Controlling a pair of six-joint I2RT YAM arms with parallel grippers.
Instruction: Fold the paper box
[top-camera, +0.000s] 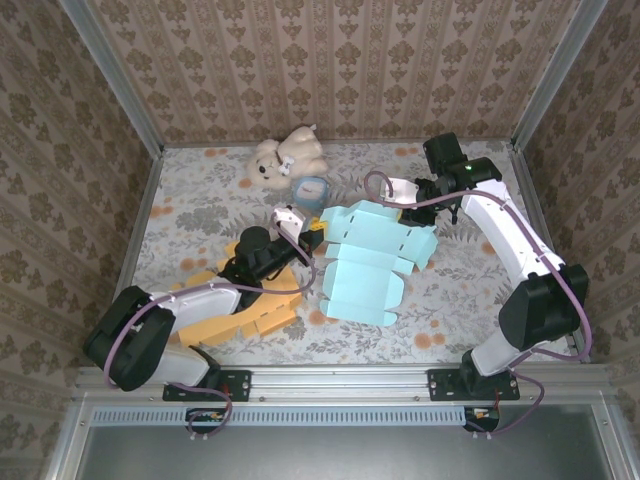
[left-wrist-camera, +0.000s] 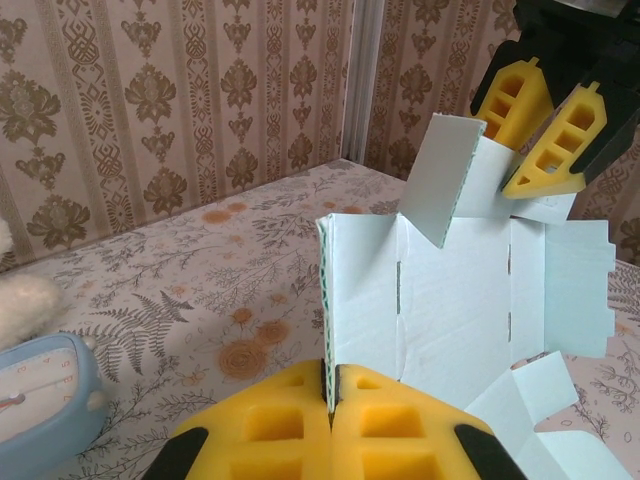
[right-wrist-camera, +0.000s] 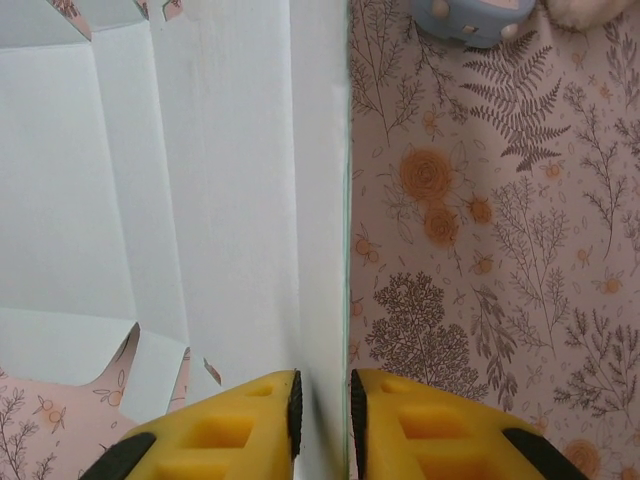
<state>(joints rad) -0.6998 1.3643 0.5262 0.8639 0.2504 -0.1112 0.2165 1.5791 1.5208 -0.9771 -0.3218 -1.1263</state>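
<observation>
paper box (top-camera: 368, 262): pale-blue blank, mid-table (top-camera: 190, 215), partly raised | left gripper (left-wrist-camera: 331, 400): clamped on upright side wall (left-wrist-camera: 360, 290), likely bracing it | right gripper (right-wrist-camera: 322, 410): closing on far flap (left-wrist-camera: 440, 175), apparently for folding inward

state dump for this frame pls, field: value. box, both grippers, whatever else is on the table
paper box: light blue, mostly unfolded, lying on the table, some panels raised
left gripper: shut on the edge of an upright panel on the box's left side
right gripper: closing on a panel edge on the box's far right side
plush toy: far side of table, apart from the box
blue clock: beside the plush toy, just beyond the box
orange flat box: unfolded, partly under the left arm
fold status: box not yet closed up
</observation>
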